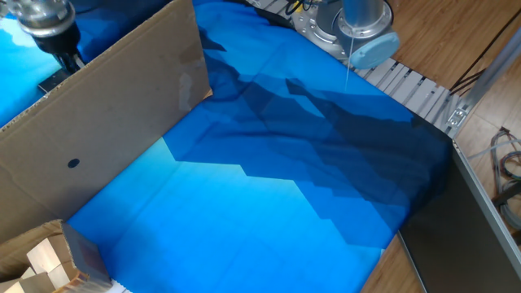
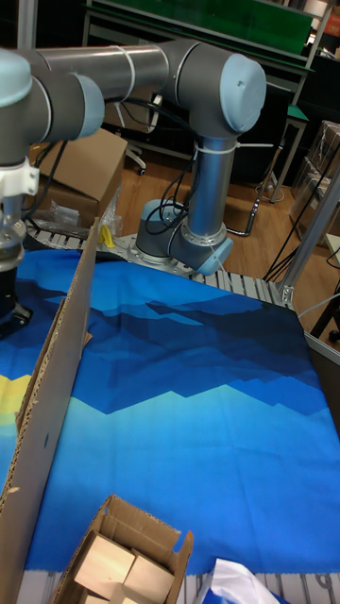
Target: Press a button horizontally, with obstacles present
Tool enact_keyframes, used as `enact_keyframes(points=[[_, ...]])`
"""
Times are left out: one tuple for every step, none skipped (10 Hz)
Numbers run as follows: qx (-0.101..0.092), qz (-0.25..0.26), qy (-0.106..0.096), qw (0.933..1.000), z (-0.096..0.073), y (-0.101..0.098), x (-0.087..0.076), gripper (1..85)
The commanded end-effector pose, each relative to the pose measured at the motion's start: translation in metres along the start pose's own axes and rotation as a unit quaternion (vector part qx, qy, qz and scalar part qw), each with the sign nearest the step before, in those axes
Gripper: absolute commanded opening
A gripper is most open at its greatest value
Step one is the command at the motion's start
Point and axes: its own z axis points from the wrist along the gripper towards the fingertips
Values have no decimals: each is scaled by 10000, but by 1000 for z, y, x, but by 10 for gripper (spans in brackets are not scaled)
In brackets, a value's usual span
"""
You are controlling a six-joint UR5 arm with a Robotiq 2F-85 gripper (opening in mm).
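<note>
A large brown cardboard panel, the obstacle (image 1: 106,122), stands upright along the left of the blue cloth (image 1: 269,187). It has a small dark round spot (image 1: 73,162). In the tall fixed view the panel (image 2: 57,377) is seen nearly edge-on. My gripper (image 1: 70,57) hangs at the far left behind the panel's top edge, and its lower end shows just above the cardboard. At the left edge of the tall fixed view, the gripper (image 2: 8,307) is cut off by the frame. The tall fixed view shows its fingertips. The button is hidden or out of view.
An open cardboard box with wooden blocks (image 1: 41,260) sits at the near left corner, also seen as the box (image 2: 123,557). The arm's base (image 1: 358,32) stands on a ribbed metal rail at the far side. A dark metal frame (image 1: 480,220) borders the right.
</note>
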Motion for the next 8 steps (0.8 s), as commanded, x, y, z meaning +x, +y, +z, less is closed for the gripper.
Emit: enact_keyframes(points=[[-211, -37, -110, 9997, 9, 4, -15, 10], [-300, -62, -181, 9994, 22, 7, -22, 10], [-364, -101, -347, 9987, 21, 10, -31, 10], [-324, -155, -488, 9982, 21, 8, -38, 10], [-307, -200, -644, 9973, 20, 7, -46, 10], [-312, -227, -790, 9961, 19, 8, -54, 10], [-378, -232, -924, 9947, 17, 12, -60, 10], [-502, -255, -1095, 9924, 15, 18, -69, 10]])
